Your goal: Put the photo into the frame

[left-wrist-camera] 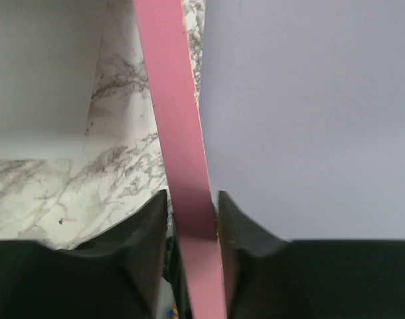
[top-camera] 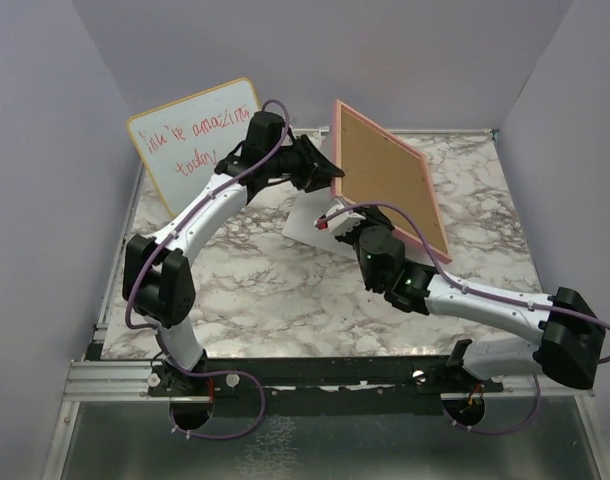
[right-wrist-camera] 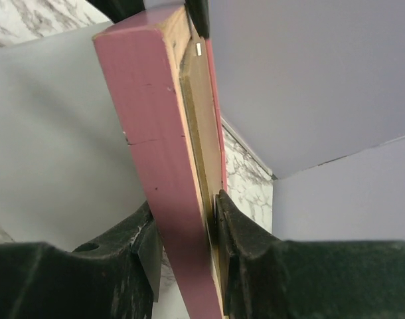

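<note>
1. Bench (top-camera: 285, 300): marbled top. It carries the photo and the 2 arm bases at its near edge.

2. The frame (top-camera: 390, 185): lifted clear of the bench and tilted, with the brown backing board (top-camera: 375, 160) facing up toward the top camera. It is held on 2 edges.
- Left jaws: pressed onto the pink border at the frame's left edge.
- Right jaws: pinching the frame's lower edge across border and backing, as the right wrist view shows.

3. Whiteboard (top-camera: 190, 140): propped to the left of the frame, well apart. It is not part of the task.

4. The photo (top-camera: 303, 222): flat on the bench, white reverse up. It lies just below and left of the frame and is partly hidden under it.

Handling assessment:
- Frame: judged rigid and moderately heavy. The pane makes it fragile, and the painted border is likely smooth. Edge grips on the border suit it, and it should be set down gently and flat.
- Backing board: appears seated. It probably has to come out before the print goes in.
- Photo: judged light, limp and easily creased. A flat sheet gives the jaws little purchase, so a corner or an overhanging edge is the best hold.
</note>
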`<act>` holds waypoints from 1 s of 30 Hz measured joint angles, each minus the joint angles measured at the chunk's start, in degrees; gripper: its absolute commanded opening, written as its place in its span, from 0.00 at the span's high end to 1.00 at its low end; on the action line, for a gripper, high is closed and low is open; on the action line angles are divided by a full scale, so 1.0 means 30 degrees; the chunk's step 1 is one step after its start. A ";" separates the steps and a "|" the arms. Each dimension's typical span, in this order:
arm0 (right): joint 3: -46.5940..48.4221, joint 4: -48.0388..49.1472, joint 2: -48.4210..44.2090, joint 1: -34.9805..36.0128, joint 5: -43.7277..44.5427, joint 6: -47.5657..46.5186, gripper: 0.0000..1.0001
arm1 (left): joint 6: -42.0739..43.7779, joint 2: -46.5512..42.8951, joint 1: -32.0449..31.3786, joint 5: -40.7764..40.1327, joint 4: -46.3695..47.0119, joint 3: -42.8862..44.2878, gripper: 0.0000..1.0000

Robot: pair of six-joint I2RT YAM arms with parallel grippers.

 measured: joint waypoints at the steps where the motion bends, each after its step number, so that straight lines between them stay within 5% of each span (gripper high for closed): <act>1: 0.0284 -0.0379 -0.0197 -0.0007 -0.0029 0.0109 0.87 | 0.0073 -0.0095 0.0073 0.0175 0.0087 0.0000 0.44; 5: 0.1865 -0.2521 -0.1202 -0.0605 -0.0036 0.1275 0.89 | 0.0663 -0.0816 0.0765 0.0670 0.0648 0.0182 0.17; 9: 0.3206 -0.3854 -0.2229 -0.1450 -0.0109 0.3067 0.90 | 0.1195 -0.1843 0.1443 0.1071 0.1457 0.0284 0.01; 19: 0.3446 -0.4976 -0.3628 -0.2718 -0.0095 0.6018 0.90 | 0.4313 -0.3985 0.2018 0.1406 0.3235 0.0087 0.01; 25: 0.2514 -0.5078 -0.5187 -0.3228 0.0080 0.7446 0.91 | 0.9865 -0.5574 0.2368 -0.4889 0.2353 -0.2674 0.01; 30: 0.1858 -0.5224 -0.5850 -0.3220 0.0153 0.8036 0.91 | 1.1679 -0.3993 0.2419 -0.8429 0.2594 -0.4583 0.01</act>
